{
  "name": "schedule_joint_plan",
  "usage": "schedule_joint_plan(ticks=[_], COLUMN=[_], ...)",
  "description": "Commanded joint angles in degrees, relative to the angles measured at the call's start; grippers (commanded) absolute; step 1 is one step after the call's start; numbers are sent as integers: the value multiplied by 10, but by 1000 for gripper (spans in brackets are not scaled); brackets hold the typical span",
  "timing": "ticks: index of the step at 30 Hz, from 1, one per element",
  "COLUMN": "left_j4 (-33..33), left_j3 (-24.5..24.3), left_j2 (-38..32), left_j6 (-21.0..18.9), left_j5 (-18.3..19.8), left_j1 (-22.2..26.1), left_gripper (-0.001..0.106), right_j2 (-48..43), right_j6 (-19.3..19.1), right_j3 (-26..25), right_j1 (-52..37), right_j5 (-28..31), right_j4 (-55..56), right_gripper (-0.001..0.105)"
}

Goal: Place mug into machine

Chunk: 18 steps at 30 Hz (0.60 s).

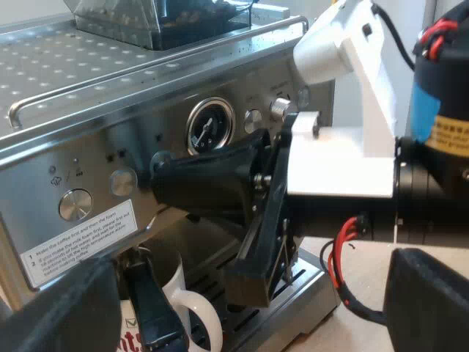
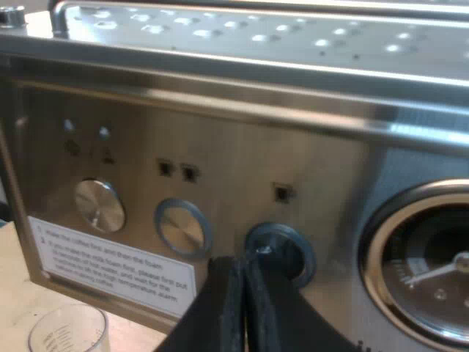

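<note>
Left wrist view first: my left pincer (image 1: 245, 308) is wide open, its two black fingers far apart, and it holds nothing. I think it can stay open because the mug job looks done. Just past it, the white mug with a round handle (image 1: 176, 279) sits on the grey metal drip tray (image 1: 311, 282) at the foot of the big shiny steel espresso machine (image 1: 88, 110). That is where coffee would run down, so the mug seems to be in its place. Higher up, my right pincer (image 1: 165, 176) reaches to the machine's front, near the round dial with a glass face (image 1: 210, 125). On top of the machine stands the dark see-through bean hopper (image 1: 146, 22).

In the right wrist view, my right pincer (image 2: 244, 308) is closed, its fingers pressed flat together with nothing between them. Its tip is at a round button with a blue ring (image 2: 280, 253) on the machine's front; I cannot tell if it touches. Shut fingers make one firm point, good for a push, I guess. A small clear measuring glass (image 2: 69, 330) stands on the pale desk (image 2: 15, 308) beside the machine's foot.
</note>
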Motion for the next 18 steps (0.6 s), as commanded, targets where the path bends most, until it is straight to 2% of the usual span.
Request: schedule_joint_plan(ticks=[1,3,5,18], left_j4=[-10,-10,-10,-10], left_j3=[0,0,0,0], left_j2=[-1,-1,-1,-1], left_j6=[-4,-4,-4,-4], left_j5=[-6,-6,-6,-6], left_j1=[-2,-2,-2,-2], left_gripper=[79,79,79,79], right_j2=[-2,-2,-2,-2], right_j6=[-11,-11,-11,-11], right_j3=[-5,-5,-5,-5], right_j1=[-3,-3,-3,-15], right_j5=[39,71,77,77], right_j4=[-22,-26,-26,-24], right_gripper=[0,0,0,0])
